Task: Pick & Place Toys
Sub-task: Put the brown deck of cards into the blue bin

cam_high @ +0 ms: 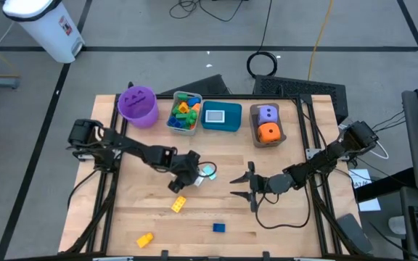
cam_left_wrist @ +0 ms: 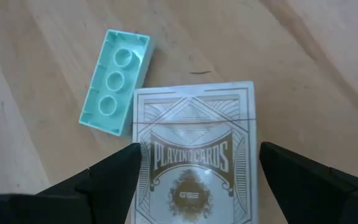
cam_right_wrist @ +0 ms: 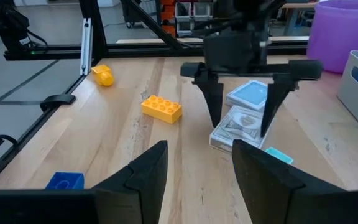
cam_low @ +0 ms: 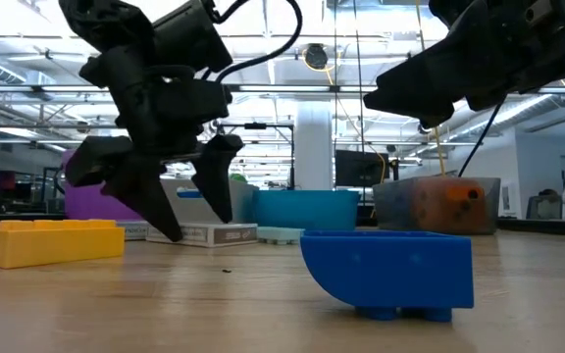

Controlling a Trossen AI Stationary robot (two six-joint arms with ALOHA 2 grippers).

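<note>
Left gripper (cam_right_wrist: 241, 127) spread wide, straddling the playing-card box (cam_left_wrist: 194, 165) mid-table, not clamped. The box's near end is cut off in the left wrist view. Teal brick (cam_left_wrist: 115, 81) just beside it. Right gripper (cam_high: 247, 185) half open, empty, nearby. Blue brick (cam_low: 390, 270) blocks part of the low view.

From the left wrist, the playing-card box (cam_left_wrist: 194, 168) ran off the picture's lower edge, its lettering large enough to read. Overhead, the left pincer (cam_high: 189, 171) covered most of that box. At worktop height, the blue brick (cam_low: 390, 270) left the bins behind in view.
</note>
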